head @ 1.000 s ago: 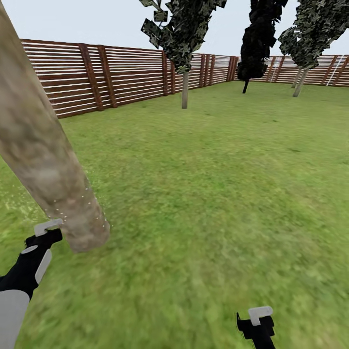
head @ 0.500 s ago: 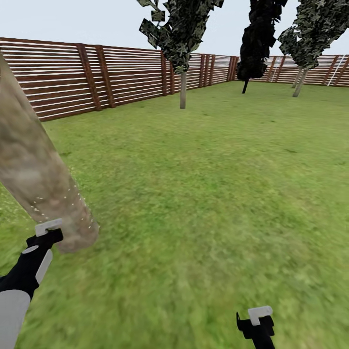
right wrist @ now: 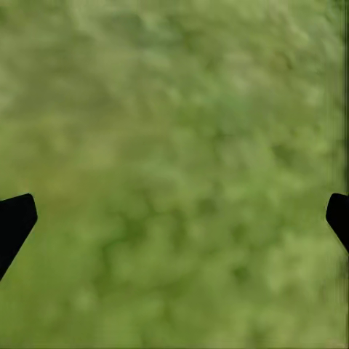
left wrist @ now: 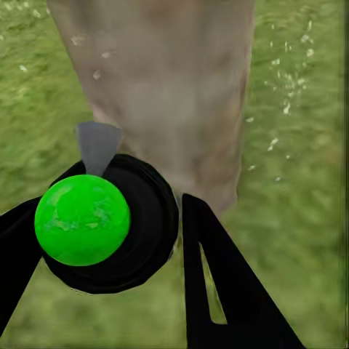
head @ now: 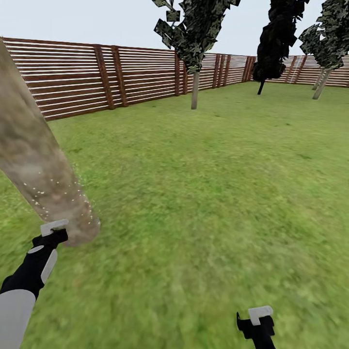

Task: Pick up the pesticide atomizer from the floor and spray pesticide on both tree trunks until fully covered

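Now view is swinging leftward versus a second ago. Left gripper (left wrist: 145, 240) is clenching atomizer (left wrist: 102, 222), nozzle facing tree trunk (head: 36, 165); white pesticide specks (head: 63, 194) are spreading near base, coverage seemingly partial. Right gripper (right wrist: 174, 218) is hanging spread, empty, over grass (head: 218, 194).

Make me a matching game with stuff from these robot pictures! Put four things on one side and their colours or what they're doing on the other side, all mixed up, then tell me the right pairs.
Things:
1. thick grey-brown tree trunk
2. round black atomizer with a bright green ball top
3. right gripper
4. horizontal-slat wooden fence

States:
A. brown, standing along the lawn's edge
B. open, nothing between its fingers, over grass
C. dotted with tiny white specks
D. clamped between the left gripper's black fingers

Pairs: 1-C, 2-D, 3-B, 4-A
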